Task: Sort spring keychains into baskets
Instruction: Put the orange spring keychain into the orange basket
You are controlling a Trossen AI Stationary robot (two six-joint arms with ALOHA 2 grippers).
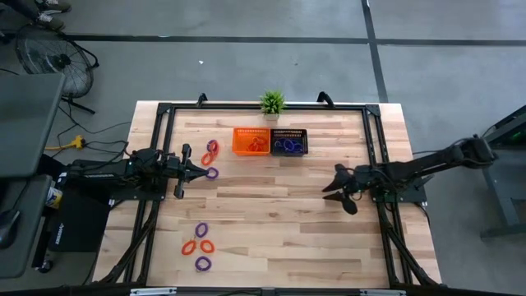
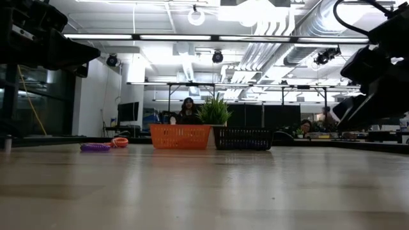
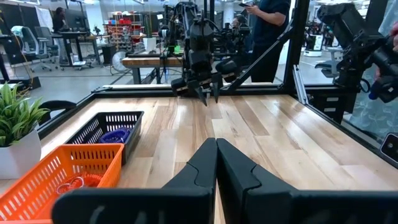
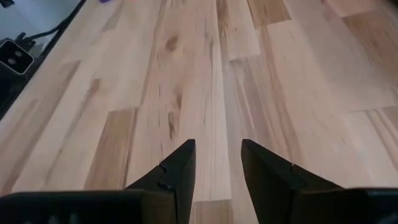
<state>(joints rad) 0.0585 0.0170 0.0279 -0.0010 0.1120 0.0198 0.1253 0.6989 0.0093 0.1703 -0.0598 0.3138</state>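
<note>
Seen from above, the table (image 1: pixel 279 214) had the two baskets side by side in the upper middle of the frame, touching each other, the orange basket (image 1: pixel 251 141) on the left and the black basket (image 1: pixel 289 142) on the right, with a little potted plant (image 1: pixel 272 103) just above them. The orange one already had some orange-red keychains in it and the black one had purple ones. Loose keychains were in two bunches: a few (image 1: pixel 211 156) just left of the orange basket, mixed red and purple, and another cluster (image 1: pixel 199 245) down in the lower left. The left gripper (image 1: pixel 205 172) sat at mid-left with its fingers pinched fully together and nothing in them, tip right next to a purple loop. The right gripper (image 1: pixel 333 187) was over at mid-right above bare wood, fingers parted a moderate way, empty too. A person (image 3: pixel 268 25) stood in the room behind the table in the left wrist view.
</note>
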